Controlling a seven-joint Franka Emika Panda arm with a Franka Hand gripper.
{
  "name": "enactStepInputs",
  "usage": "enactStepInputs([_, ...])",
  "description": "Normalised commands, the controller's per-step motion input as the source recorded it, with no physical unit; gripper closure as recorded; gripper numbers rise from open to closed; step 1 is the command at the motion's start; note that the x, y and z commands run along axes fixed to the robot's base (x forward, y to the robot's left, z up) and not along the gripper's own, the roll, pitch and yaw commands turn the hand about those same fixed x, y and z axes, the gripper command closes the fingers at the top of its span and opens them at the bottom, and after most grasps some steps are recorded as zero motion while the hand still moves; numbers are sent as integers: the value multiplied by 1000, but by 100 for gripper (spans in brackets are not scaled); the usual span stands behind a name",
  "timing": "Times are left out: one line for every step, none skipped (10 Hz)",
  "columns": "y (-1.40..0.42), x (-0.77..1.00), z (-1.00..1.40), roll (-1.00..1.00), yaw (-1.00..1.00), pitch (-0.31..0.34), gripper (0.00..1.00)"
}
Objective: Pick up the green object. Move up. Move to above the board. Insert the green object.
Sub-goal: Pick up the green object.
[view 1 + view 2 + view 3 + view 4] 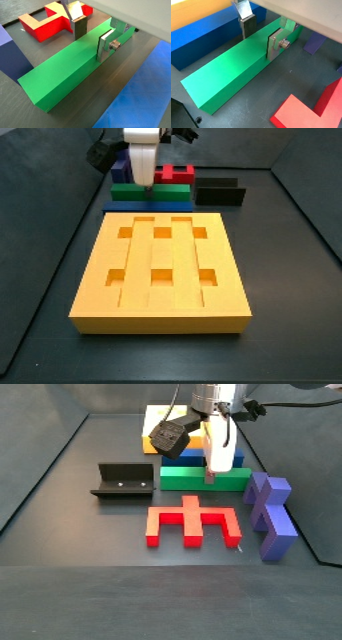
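both claw [263, 38] fingers [276, 44] astride the green object [234, 67], arm vertical

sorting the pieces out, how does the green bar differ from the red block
The green bar is a plain long rectangle; the red block is notched with prongs. The gripper straddles the green bar, one finger on each long side; the red block lies untouched. The green bar sits near the blue bar; the red block lies apart. Both rest flat on the floor.
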Motion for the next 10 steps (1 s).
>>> enactStepInputs([0, 0, 0, 0, 0, 0, 100])
enactStepInputs([0, 0, 0, 0, 0, 0, 100])
enactStepInputs([0, 0, 0, 0, 0, 0, 100])
enactStepInputs([0, 0, 0, 0, 0, 0, 100])
enactStepInputs([0, 0, 0, 0, 0, 0, 100])
enactStepInputs([0, 0, 0, 0, 0, 0, 100])
enactStepInputs([0, 0, 0, 0, 0, 0, 100])
enactStepInputs([0, 0, 0, 0, 0, 0, 100])
enactStepInputs([0, 0, 0, 0, 0, 0, 100])
enactStepInputs([0, 0, 0, 0, 0, 0, 100])
